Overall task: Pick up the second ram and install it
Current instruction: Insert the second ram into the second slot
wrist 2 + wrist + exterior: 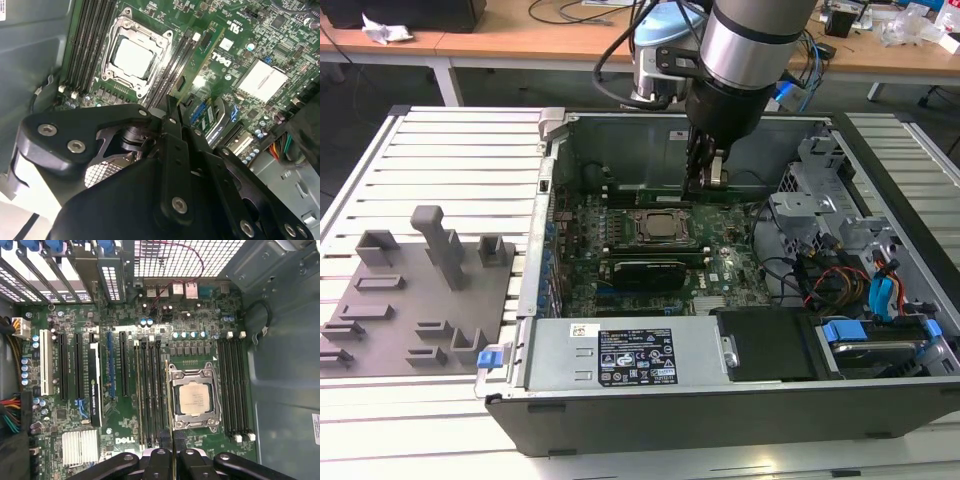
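First wrist view: the second ram (169,405) is showing edge-on as a thin strip running from between the gripper (173,460) fingertips up along the memory sockets (150,390) just beside the processor socket (194,397). The fingers (159,462) are lying close together on either side of the strip, closed down to its thickness and pinching it. In the second wrist view the same green stick (200,62) is extending away from the fingers (172,130) over the black sockets next to the processor; its lower end is being hidden behind the gripper body, and whether its edge is touching a socket cannot be made out. In the exterior view the arm (750,40) is reaching straight down into the open computer case (720,410), with the gripper (704,180) pointing at the motherboard (725,270) near the rear wall; the stick is hard to distinguish there among the dark parts. The grey fixture plate (415,290) with upright blocks is lying on the slatted table (450,140) to the exterior view's left of the case, well apart from the gripper.
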`<action>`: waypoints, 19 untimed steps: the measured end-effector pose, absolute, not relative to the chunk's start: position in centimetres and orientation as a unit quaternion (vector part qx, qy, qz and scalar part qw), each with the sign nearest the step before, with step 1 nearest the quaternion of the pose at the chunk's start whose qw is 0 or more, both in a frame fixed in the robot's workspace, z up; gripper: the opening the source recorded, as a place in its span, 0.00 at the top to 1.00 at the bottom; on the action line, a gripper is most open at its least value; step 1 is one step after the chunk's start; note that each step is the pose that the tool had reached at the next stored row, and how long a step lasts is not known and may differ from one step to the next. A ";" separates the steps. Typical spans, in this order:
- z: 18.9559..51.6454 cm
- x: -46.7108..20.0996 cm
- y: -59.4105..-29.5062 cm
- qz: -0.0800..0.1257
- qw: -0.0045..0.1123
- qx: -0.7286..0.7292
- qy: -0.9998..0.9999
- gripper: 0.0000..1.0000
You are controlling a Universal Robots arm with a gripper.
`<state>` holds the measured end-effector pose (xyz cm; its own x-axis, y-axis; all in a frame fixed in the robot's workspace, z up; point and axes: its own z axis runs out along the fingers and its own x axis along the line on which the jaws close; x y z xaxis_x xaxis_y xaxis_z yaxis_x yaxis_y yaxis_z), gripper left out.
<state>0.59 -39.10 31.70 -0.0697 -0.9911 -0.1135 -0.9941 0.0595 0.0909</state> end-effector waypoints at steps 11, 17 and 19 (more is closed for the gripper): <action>30.1 0.6 -39.1 0.072 0.010 -0.682 0.728 0.87; 28.4 0.6 -39.1 0.072 0.010 -0.682 0.728 0.87; 28.2 0.6 -39.1 0.072 0.010 -0.682 0.728 0.87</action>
